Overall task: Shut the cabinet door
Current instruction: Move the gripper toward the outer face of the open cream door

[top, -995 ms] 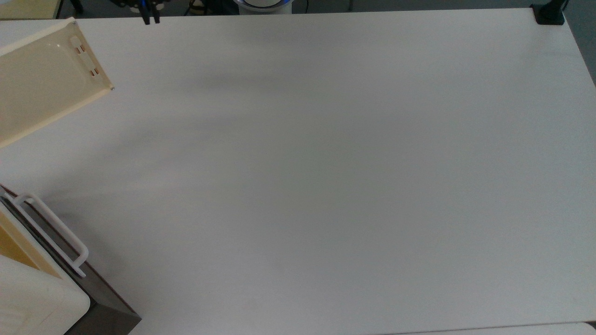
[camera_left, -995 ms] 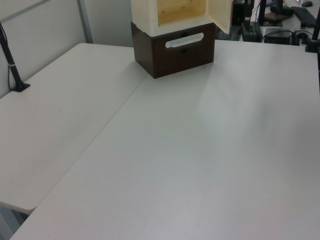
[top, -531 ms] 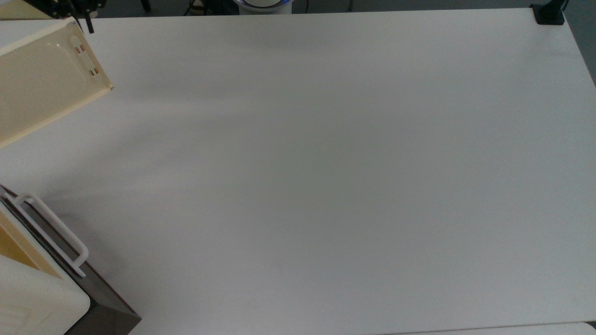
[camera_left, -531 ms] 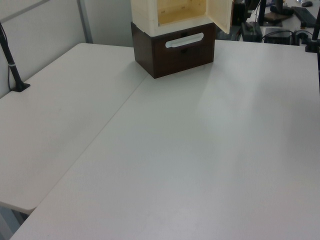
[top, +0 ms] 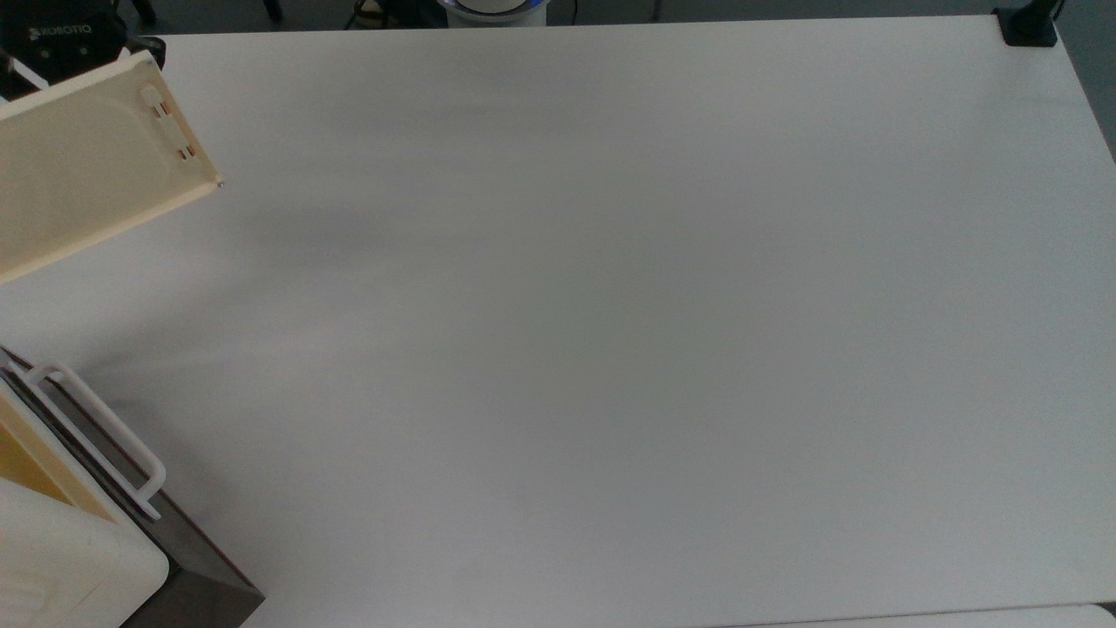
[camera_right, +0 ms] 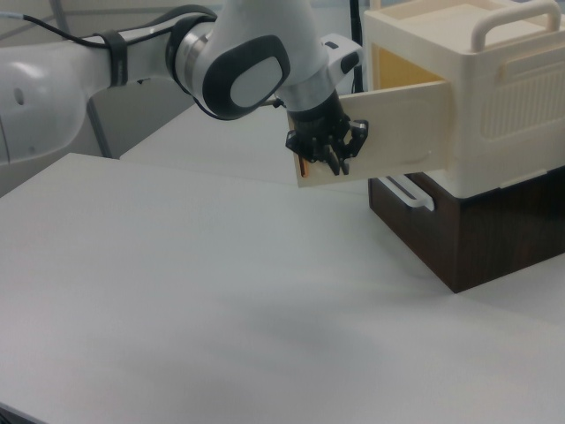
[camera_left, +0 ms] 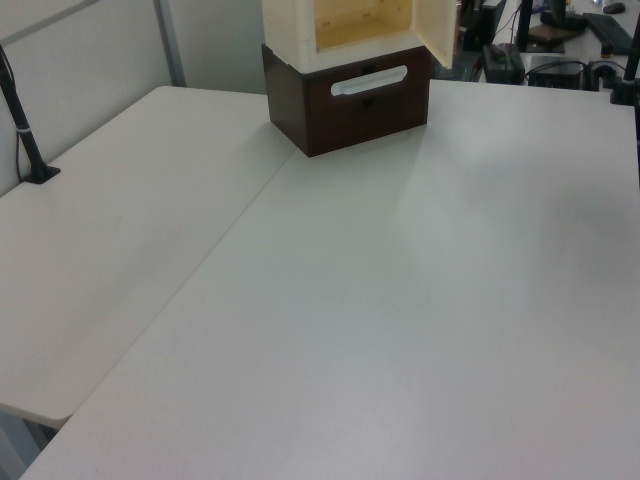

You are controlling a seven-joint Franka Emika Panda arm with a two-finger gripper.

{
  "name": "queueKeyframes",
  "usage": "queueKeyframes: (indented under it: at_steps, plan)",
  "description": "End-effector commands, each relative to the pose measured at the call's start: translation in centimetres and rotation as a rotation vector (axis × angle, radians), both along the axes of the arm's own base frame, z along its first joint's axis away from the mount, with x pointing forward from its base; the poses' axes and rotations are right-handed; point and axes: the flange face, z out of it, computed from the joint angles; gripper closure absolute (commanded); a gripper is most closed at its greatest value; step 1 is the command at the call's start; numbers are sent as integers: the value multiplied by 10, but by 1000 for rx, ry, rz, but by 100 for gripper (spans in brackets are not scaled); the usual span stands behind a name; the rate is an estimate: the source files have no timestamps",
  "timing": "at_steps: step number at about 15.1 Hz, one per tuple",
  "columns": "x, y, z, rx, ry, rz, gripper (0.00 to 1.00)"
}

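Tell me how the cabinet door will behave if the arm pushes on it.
The cabinet door looks like a flat, rigid plastic panel, so it should probably swing as one piece rather than bend. It stands open, with the gripper at its free edge, so a light push likely turns it. The cabinet sits on a dark base block and seems unlikely to tip.

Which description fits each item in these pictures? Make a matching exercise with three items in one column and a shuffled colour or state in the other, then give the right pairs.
Items
1. cabinet door
2. base block
3. loop-shaped rail

Descriptions
A. dark brown, under the cream cabinet
B. thin and white, on the front of the base block
C. cream, swung open, with the hand at its free edge

Pairs: 1-C, 2-A, 3-B
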Motion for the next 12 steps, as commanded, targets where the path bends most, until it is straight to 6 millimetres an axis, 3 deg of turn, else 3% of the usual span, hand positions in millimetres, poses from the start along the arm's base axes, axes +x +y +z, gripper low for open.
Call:
queueKeyframes:
  at_steps: [1,9,12]
  plan:
    - [19,6,2,46,-98,-100,85]
    - [63,40,-1,126,-350,-302,85]
    - [93,62,-1,175,-451,-397,85]
